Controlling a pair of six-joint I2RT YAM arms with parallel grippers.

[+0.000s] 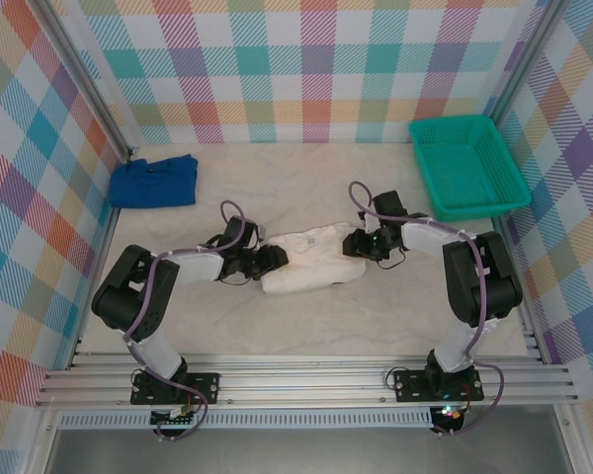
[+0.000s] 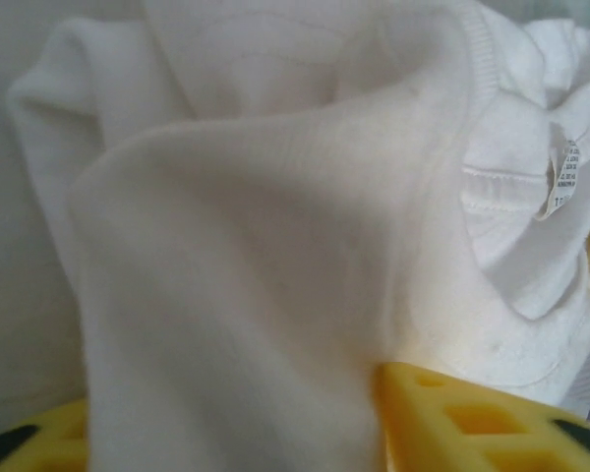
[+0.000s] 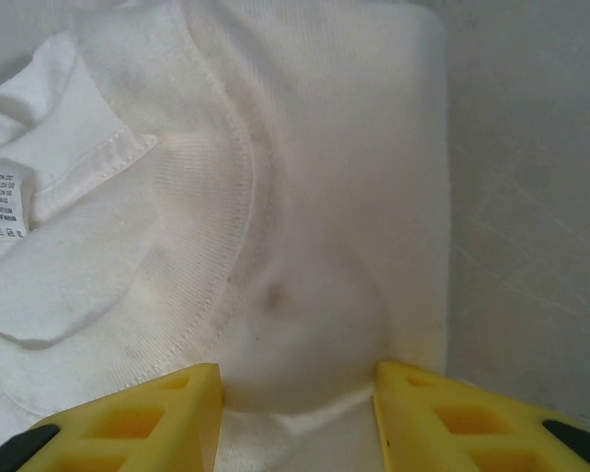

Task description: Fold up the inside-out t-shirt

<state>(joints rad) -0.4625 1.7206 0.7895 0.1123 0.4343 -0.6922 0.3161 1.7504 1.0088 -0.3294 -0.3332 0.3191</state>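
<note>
The inside-out t-shirt (image 1: 306,261) lies bunched in a white heap at the middle of the table. My left gripper (image 1: 273,260) is at its left end and my right gripper (image 1: 356,245) at its right end. In the left wrist view a thick fold of the t-shirt (image 2: 275,226) fills the gap between my yellow fingers (image 2: 462,418), and the left gripper (image 2: 226,433) is closing on it. A care label (image 2: 562,177) hangs by the collar. In the right wrist view the right gripper (image 3: 297,403) is part open around a bulge of the t-shirt (image 3: 305,295) beside the collar seam (image 3: 231,187).
A folded blue cloth (image 1: 154,182) lies at the back left. A teal basket (image 1: 466,166) stands at the back right. Checked walls close in the table on three sides. Bare tabletop (image 3: 531,197) shows just right of the shirt.
</note>
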